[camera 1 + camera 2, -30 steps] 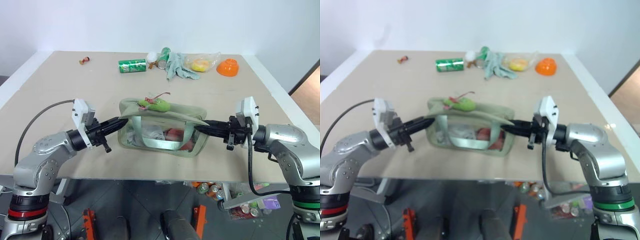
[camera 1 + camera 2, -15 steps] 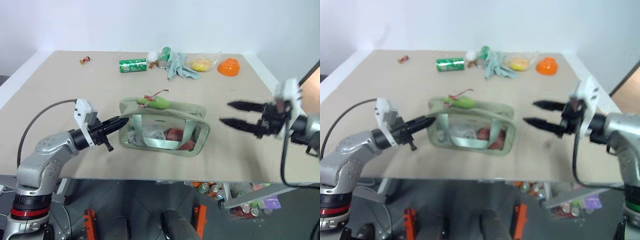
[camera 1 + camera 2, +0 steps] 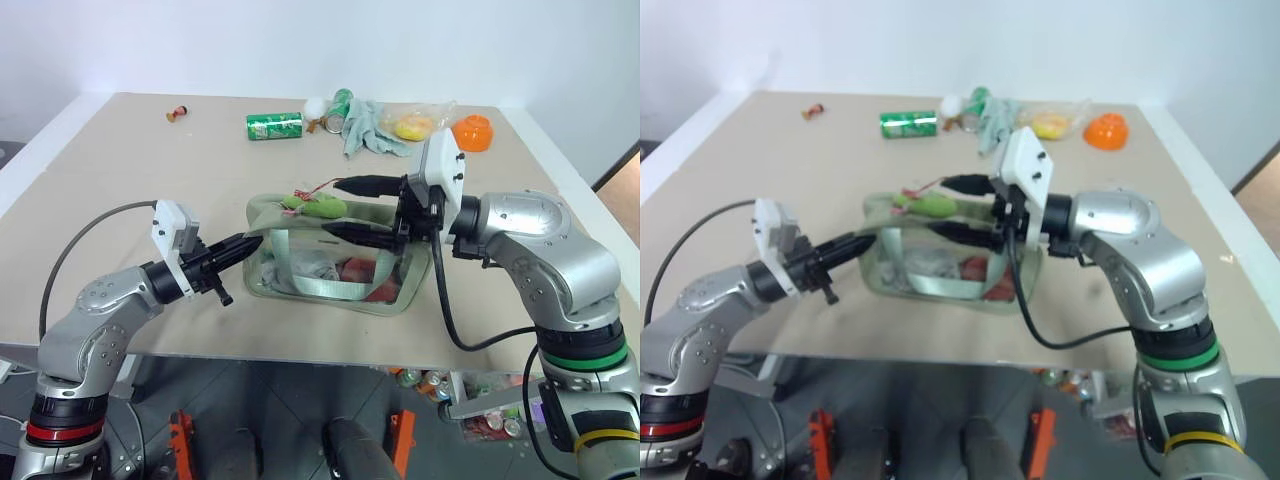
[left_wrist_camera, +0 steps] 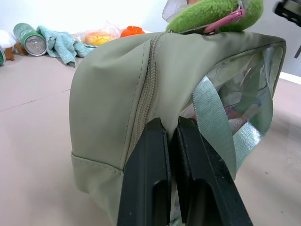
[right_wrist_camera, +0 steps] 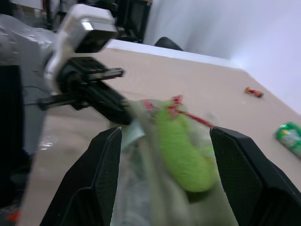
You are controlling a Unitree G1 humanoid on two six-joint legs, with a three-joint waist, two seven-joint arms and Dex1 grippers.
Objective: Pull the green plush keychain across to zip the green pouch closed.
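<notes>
My right gripper [image 3: 346, 208] has let go of the pouch's right end, swung out wide, and come back in over the top. It now sits above the green pouch [image 3: 335, 270], jaws spread wide and holding nothing, one finger on each side of the green plush keychain [image 3: 318, 207].

The keychain lies on top of the pouch toward its left end, its red-pink cord trailing up and away. In the right wrist view the charm [image 5: 182, 149] is framed between my open fingers, not yet touched.

My left gripper [image 3: 238, 249] has not budged: jaws pressed together, pinching the fabric at the pouch's left end beside the zipper [image 4: 146, 82], as the left wrist view shows. That anchor looks sound.

The pouch stands mid-table, well apart from the green soda can [image 3: 274, 126] and the teal glove [image 3: 366, 132] at the far edge.

Judgement: I have moved from bracing to grasping. Next comes closing on the charm, then drawing it rightward along the zip.
</notes>
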